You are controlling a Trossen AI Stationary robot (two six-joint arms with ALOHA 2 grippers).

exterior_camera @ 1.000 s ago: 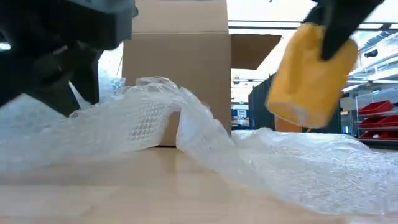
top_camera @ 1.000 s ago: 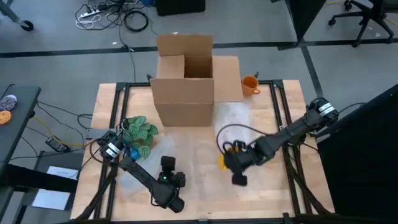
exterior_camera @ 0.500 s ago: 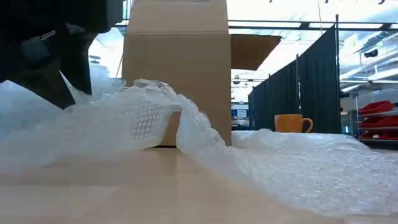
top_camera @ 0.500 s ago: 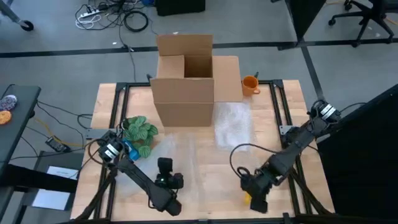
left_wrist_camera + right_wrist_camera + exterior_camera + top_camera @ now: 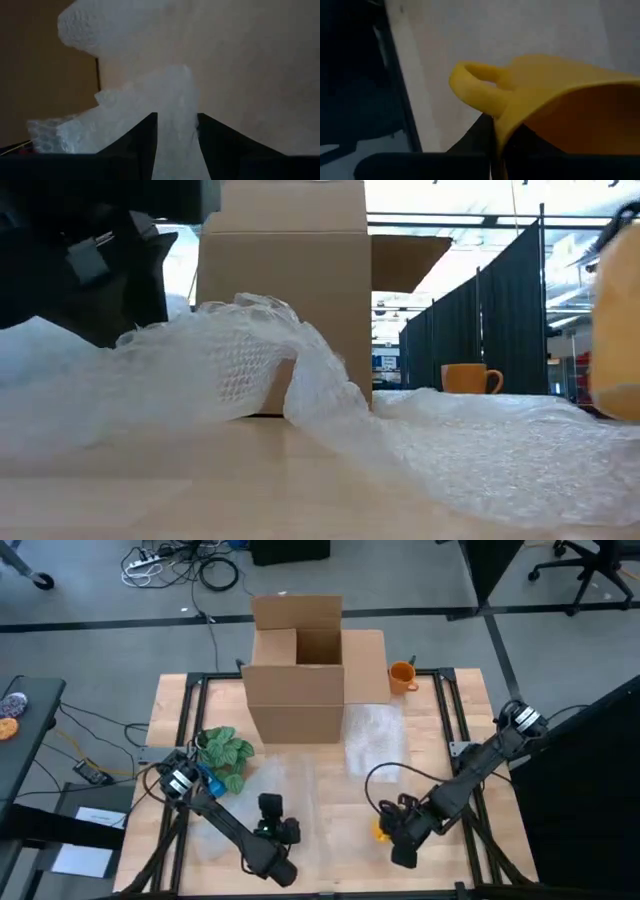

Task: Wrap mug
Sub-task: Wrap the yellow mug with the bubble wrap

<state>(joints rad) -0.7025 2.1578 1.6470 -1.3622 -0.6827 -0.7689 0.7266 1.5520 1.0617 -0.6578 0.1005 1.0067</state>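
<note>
**Yellow mug held at right front of table; left gripper open over bubble wrap at left front**

Left side: a green plant stands near the table's left edge. The left gripper sits low at the front of the table, left of centre. In its wrist view the jaws are open over the bubble wrap, which shows between the two fingers. In the low view the wrap stands up in a crumpled ridge from the table and falls away to the right as a flat sheet.

Centre: an open cardboard box stands at the back of the table, flaps up. From above, nothing can be made out in the visible part of its interior. The bubble wrap sheet spreads over the table in front of and beside the box.

Right side: an orange mug stands upright at the back, just beside the box's right wall; its contents cannot be seen. The right gripper is at the front right, jaws grasping a yellow mug by its rim; the wrist view shows the wall of the mug clamped between the fingers, handle to the side. The low view shows the yellow mug at the far right edge, clear of the wrap below it.
</note>
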